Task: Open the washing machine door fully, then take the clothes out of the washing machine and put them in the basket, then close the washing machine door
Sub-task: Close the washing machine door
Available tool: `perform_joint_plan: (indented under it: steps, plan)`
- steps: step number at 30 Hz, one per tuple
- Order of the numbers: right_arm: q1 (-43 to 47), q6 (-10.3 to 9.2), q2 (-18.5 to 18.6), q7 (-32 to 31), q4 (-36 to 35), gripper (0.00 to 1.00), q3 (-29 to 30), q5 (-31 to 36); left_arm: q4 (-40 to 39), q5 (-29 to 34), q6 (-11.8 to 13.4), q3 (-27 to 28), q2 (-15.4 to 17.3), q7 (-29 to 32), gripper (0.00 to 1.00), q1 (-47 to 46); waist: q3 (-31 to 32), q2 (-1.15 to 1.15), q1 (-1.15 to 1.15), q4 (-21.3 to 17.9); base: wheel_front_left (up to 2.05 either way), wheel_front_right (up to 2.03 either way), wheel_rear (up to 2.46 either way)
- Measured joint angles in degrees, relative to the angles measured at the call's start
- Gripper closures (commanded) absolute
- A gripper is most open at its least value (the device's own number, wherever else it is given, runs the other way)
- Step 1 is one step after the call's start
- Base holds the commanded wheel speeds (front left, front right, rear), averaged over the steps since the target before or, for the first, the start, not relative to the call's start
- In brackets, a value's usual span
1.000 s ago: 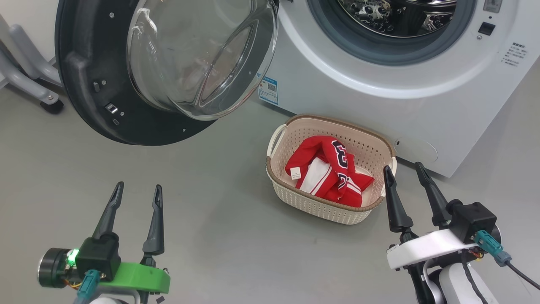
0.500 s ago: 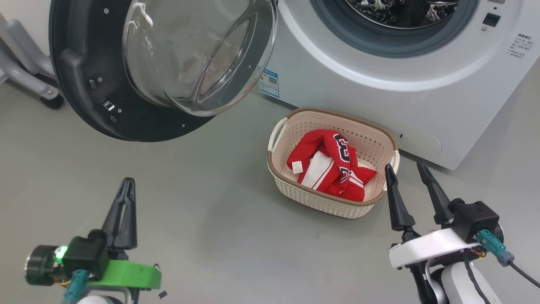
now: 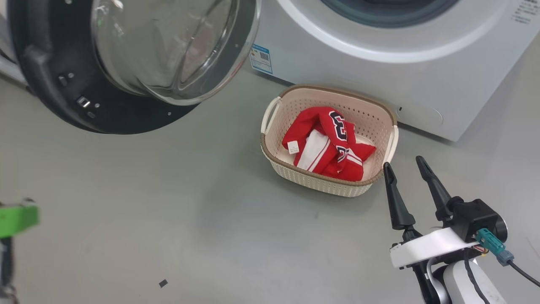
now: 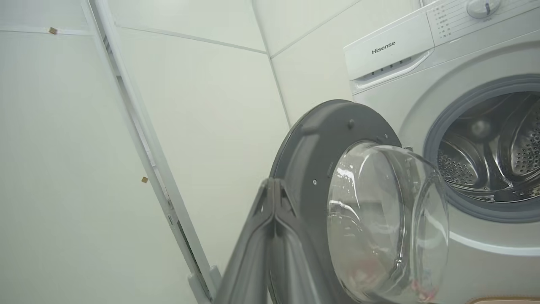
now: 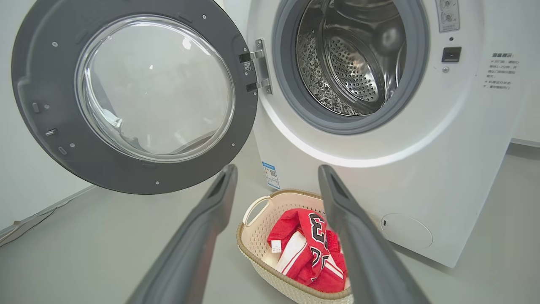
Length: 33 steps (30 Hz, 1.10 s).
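Note:
The washing machine door (image 3: 46, 101) hangs wide open at the upper left, black rim around a clear glass bowl; it is also in the wrist views (image 4: 312, 139) (image 5: 38, 139). The white washing machine (image 3: 337, 67) (image 5: 422, 169) shows a bare steel drum (image 5: 350, 63). Red clothes (image 3: 329, 143) (image 5: 303, 249) lie in the cream basket (image 3: 320, 185) (image 5: 253, 236) on the floor before the machine. My right gripper (image 3: 403, 162) (image 5: 277, 169) stands open, empty, just right of the basket. My left gripper (image 4: 273, 182) is shut and empty, pointing at the door's rim; its green mount (image 3: 17, 219) sits at the left edge.
Grey floor spreads left of and in front of the basket, with a small dark scrap (image 3: 163, 283) on it. A blue label (image 3: 260, 59) marks the machine's lower left corner. White wall panels (image 4: 126, 147) rise left of the door.
My left gripper's fingers closed together, and the arm swung out to the left edge of the head view. The head camera shifted, so the scene slid upward. The right gripper stayed open.

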State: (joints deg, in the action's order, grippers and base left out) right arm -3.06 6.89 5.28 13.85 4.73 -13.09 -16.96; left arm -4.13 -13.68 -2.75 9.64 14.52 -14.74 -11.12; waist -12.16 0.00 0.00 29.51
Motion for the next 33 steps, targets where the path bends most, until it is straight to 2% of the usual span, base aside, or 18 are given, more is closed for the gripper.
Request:
perform_joint_plan:
  steps: [3, 5, 9, 10, 15, 18, 21, 28, 33]
  plan:
    - [-0.1, 0.0, 0.4, -0.4, -0.2, 0.0, -0.1, 0.1, 0.2, -1.6, -0.4, 2.3, 1.9, 0.0, 1.0, -2.3, -0.8, 0.0, 0.0, -0.8, 0.0, 0.0, 0.0]
    - [-0.4, 0.0, 0.6, -0.5, -0.4, 0.0, -0.5, 0.6, 1.4, -4.7, -0.6, 6.4, 4.5, 1.0, 1.0, -6.0, -1.9, 0.0, 0.0, -2.1, 0.0, 0.0, 0.0]
    - [-1.4, 0.01, 0.7, -0.5, -0.7, 0.0, -0.5, 0.6, 4.0, -9.0, -1.0, 10.6, 6.4, 3.1, 1.0, -9.5, -2.9, 0.0, 0.0, -3.5, 0.0, 0.0, 0.0]
    - [-2.1, 0.01, 0.7, -0.5, -1.0, 0.0, -0.5, 0.6, 5.7, -12.3, -1.0, 13.7, 7.2, 4.3, 1.0, -11.8, -3.6, 0.0, 0.0, -4.4, 0.0, 0.0, 0.0]
    - [-3.0, 0.01, 0.9, -0.5, -1.6, 0.0, -0.6, 0.9, 12.1, -19.1, -1.0, 19.6, 9.9, 8.7, 1.0, -17.2, -5.4, 0.0, 0.0, -6.5, 0.0, 0.0, 0.0]
    - [-3.8, 0.01, 0.9, -0.5, -1.7, 0.0, -0.6, 0.9, 17.2, -22.6, 0.2, 22.7, 10.7, 11.8, 1.0, -19.9, -6.5, 0.0, 0.0, -7.8, 0.0, 0.0, 0.0]
    - [-4.2, 0.01, 0.9, -0.5, -1.7, 0.0, -0.9, 0.9, 23.0, -28.6, 2.1, 26.4, 10.5, 15.9, 1.0, -23.1, -7.3, 0.0, 0.0, -9.2, 0.0, 0.0, 0.0]
    - [-4.8, 0.01, 0.9, -0.5, -1.5, 0.0, -1.1, 0.9, 32.9, -35.3, 8.3, 33.0, 11.3, 23.5, 1.0, -28.2, -8.6, 0.0, 0.0, -12.5, 0.0, 0.0, 0.0]
    - [-4.9, 0.02, 0.8, -0.5, -1.2, 0.0, -1.2, 0.9, 37.9, -39.0, 9.1, 36.5, 11.7, 26.7, 1.0, -32.5, -9.1, 0.0, 0.0, -14.2, 0.0, 0.0, 0.0]
